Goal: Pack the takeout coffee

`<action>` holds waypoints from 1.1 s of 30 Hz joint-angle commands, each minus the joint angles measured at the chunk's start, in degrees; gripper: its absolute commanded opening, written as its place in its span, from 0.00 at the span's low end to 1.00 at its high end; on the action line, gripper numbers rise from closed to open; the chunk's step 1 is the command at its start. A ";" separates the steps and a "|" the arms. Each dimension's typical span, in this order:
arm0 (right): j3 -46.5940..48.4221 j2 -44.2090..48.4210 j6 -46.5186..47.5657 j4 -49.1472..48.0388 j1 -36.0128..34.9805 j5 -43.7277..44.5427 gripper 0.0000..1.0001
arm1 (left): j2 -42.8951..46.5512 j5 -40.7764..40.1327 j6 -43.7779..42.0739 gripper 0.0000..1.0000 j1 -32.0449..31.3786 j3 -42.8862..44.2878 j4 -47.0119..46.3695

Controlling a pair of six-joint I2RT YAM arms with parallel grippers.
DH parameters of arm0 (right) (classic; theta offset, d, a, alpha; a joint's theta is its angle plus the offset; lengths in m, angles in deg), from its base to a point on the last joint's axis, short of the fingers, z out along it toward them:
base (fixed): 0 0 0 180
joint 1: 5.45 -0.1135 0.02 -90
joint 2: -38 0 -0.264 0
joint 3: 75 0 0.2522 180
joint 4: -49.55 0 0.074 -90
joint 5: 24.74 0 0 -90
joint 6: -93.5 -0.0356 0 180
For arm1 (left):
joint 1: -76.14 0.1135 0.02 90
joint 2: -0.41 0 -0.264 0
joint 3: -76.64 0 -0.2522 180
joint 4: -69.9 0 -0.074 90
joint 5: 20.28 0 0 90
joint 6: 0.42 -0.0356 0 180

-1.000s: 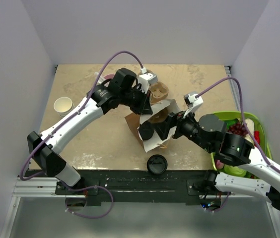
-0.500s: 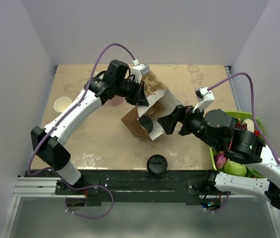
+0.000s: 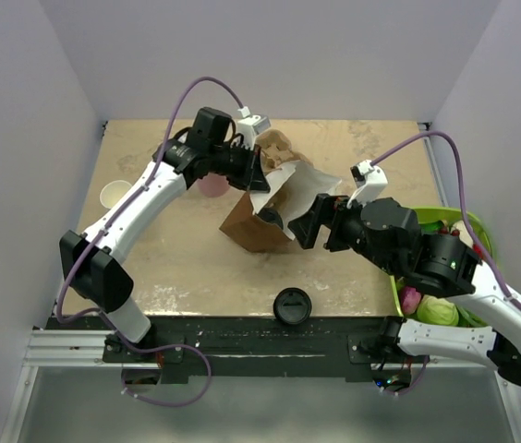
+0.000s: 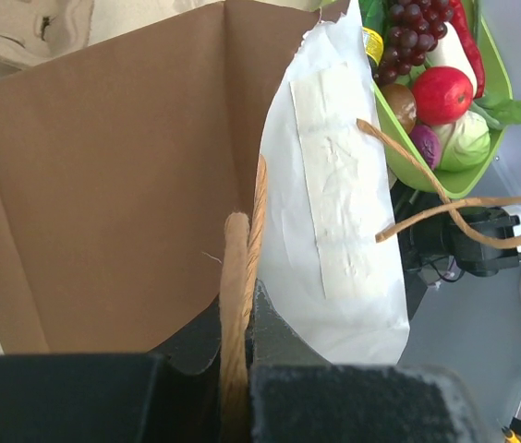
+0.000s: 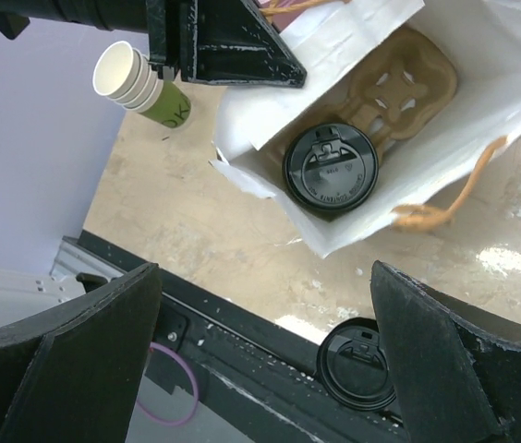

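The takeout coffee (image 5: 331, 168), its round black lid facing the right wrist camera, sits inside the paper bag (image 5: 270, 55) on a cardboard carrier (image 5: 406, 78). From above, the lid (image 3: 272, 219) shows in the mouth of the brown bag (image 3: 249, 231). My left gripper (image 4: 236, 318) is shut on the bag's twisted paper handle (image 4: 235, 268) and holds the bag up by it (image 3: 259, 181). My right gripper (image 5: 265, 305) stands wide open and empty just outside the bag's mouth (image 3: 303, 221).
A loose black lid (image 3: 292, 305) lies by the near table edge. A stack of paper cups (image 3: 113, 195) stands at the left and a pink tumbler (image 3: 212, 185) under my left arm. A second cardboard carrier (image 3: 279, 148) lies behind the bag. A green produce basket (image 3: 471, 229) is at the right.
My right gripper stayed wide open just outside the bag's mouth, with the coffee still inside the bag. My left gripper pulled the handle back and left, tipping the bag more upright.
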 commanded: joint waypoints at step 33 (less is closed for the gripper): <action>1.43 1.75 -0.14 1.26 -0.24 6.67 0.98 | 4.08 -26.16 -3.03 0.63 5.91 4.03 9.26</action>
